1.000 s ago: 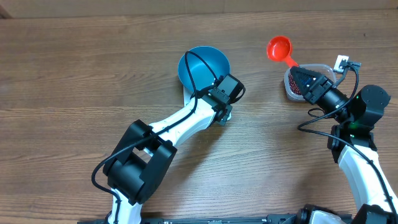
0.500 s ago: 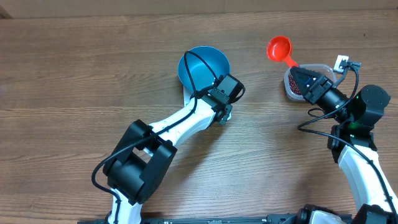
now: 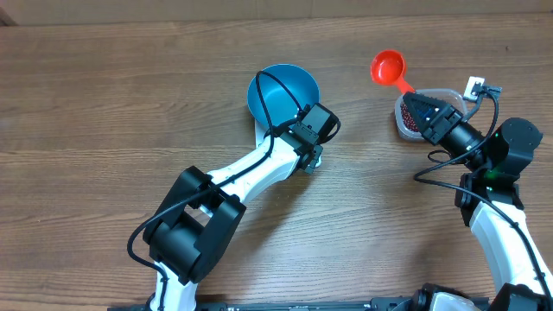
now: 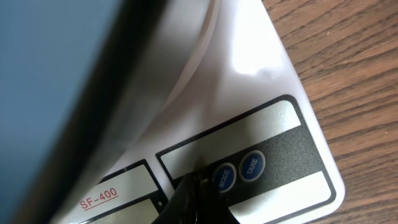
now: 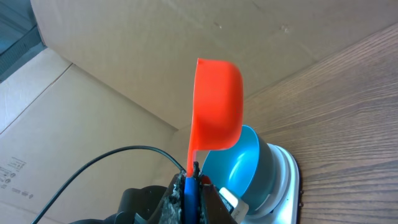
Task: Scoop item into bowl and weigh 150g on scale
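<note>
Both arms are the same build tbh: chunky white links with matte black joint housings. The left arm [image 3: 251,168], lower left of the overhead shot, has a thin black cable [image 3: 268,99] arcing off its boxy black wrist. The right arm [image 3: 501,233], lower right, has a round black joint with a tiny green light. The left gripper [image 4: 198,190] is plain dark. The right gripper [image 5: 191,186] is dark with some blue between its fingers.

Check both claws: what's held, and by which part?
Right claw grips the red scoop by its handle end. Left claw is shut, holding nothing.
</note>
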You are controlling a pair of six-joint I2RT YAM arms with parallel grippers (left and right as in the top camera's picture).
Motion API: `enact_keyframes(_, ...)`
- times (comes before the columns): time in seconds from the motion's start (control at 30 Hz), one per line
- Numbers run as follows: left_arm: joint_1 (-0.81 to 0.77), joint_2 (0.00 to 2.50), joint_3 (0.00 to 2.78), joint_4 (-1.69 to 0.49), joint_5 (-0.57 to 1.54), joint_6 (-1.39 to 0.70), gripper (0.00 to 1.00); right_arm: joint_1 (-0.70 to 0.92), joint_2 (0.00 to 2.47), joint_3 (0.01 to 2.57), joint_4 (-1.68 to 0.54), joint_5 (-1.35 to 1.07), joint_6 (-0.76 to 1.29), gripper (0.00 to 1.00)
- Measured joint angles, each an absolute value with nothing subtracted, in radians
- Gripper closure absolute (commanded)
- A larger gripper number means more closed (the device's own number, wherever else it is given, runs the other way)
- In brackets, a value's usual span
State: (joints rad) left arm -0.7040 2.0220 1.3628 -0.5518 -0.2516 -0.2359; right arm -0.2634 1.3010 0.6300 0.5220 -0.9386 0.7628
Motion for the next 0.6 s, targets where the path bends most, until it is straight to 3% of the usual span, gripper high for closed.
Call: enact_keyframes(0.6, -0.704, 2.022, 1.363, -0.562, -0.259, -0.237, 0.96, -0.263, 1.301, 0.63, 0.523, -0.939, 0.762, 0.96)
